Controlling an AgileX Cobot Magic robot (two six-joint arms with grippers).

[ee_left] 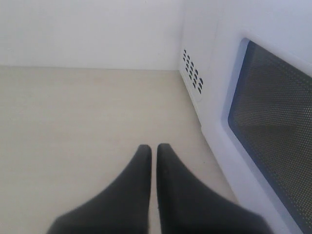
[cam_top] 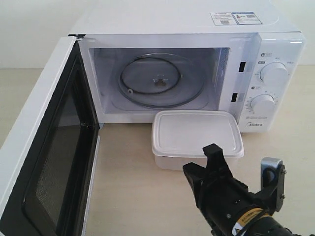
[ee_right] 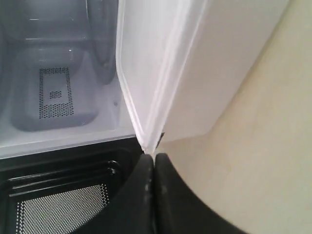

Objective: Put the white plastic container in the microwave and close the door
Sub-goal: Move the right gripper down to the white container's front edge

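Beige table [cam_top: 133, 196], Midea microwave [cam_top: 172, 19], door [cam_top: 59, 162] open

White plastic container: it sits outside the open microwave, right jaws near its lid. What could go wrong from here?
The right gripper has its jaws shut, tips at the edge of the white plastic container; advancing like this may shove it, not grasp it.
It lies just before the front sill of the microwave; sliding it in could catch there.
The door stands wide open with the left gripper, jaws shut, by its outer face; swinging it early could hit the right arm.
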